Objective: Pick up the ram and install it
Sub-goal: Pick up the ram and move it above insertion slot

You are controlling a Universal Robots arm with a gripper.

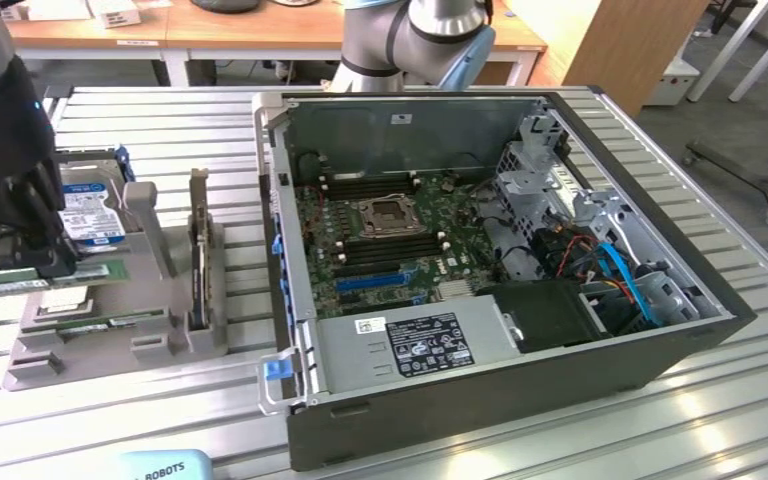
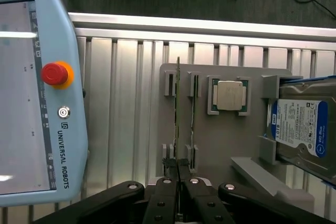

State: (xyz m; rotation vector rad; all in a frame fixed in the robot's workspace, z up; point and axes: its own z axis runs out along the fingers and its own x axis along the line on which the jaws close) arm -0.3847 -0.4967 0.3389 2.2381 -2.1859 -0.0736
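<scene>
The ram [image 2: 178, 108] is a thin green stick seen edge-on in the wrist view, running straight out from my gripper [image 2: 179, 170]. The dark fingers are shut around its middle. In the exterior view the ram [image 1: 84, 275] lies level at the far left, under my gripper [image 1: 11, 262], just above the grey parts holder [image 1: 157, 345]. A second green stick [image 2: 193, 114] stands in the holder's slots right beside it and looks lower. The open computer case [image 1: 491, 390] with its motherboard [image 1: 384, 250] lies to the exterior view's right of the holder.
On the holder are a blue-labelled hard drive [image 2: 302, 127], a square silver processor chip [image 2: 230, 95] and a tall dark expansion card [image 1: 199, 250]. A light-blue teach pendant [image 2: 31, 93] lies on the slatted metal table [image 1: 157, 130]. The robot's base [image 1: 411, 40] stands behind the case.
</scene>
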